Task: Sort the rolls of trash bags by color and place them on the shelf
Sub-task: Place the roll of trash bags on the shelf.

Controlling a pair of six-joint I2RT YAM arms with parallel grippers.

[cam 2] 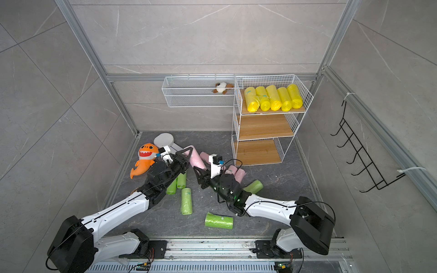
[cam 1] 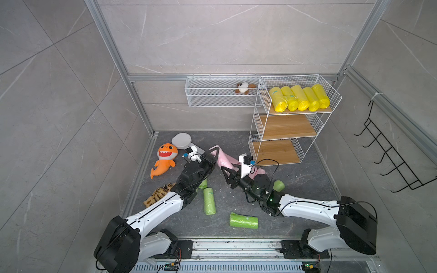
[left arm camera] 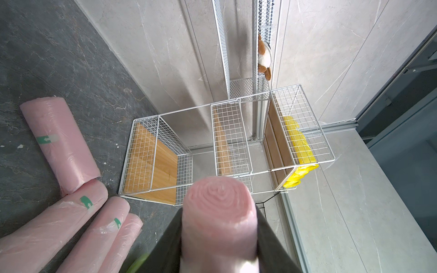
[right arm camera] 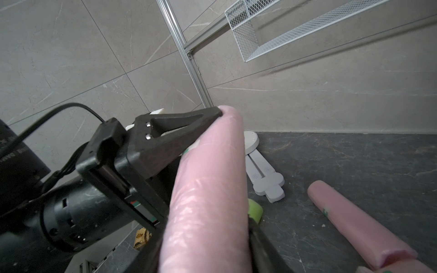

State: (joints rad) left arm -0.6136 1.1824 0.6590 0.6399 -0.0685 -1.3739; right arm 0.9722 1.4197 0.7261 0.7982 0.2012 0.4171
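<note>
— Left wrist view: what does the left gripper [left arm camera: 220,212] hold?
— The held pink roll [left arm camera: 218,193], pinched between its fingers, raised over mid-floor.
— And the right gripper [cam 1: 224,175]?
— That roll's other end lies between its fingers; whether they pinch, I cannot tell.
— The shelf [cam 1: 257,132]?
— Two o'clock, yellow rolls [cam 1: 299,99] on its top tier. Other pink rolls [left arm camera: 63,146] lie at the held roll's four o'clock, green rolls [cam 1: 209,201] toward six.

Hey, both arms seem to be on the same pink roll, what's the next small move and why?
Probably open the left pincer and let go. The right pincer looks clamped on the same pink roll, and its arm is on the side of the shelf, whose middle and bottom tiers are bare while yellow rolls fill the top.
</note>
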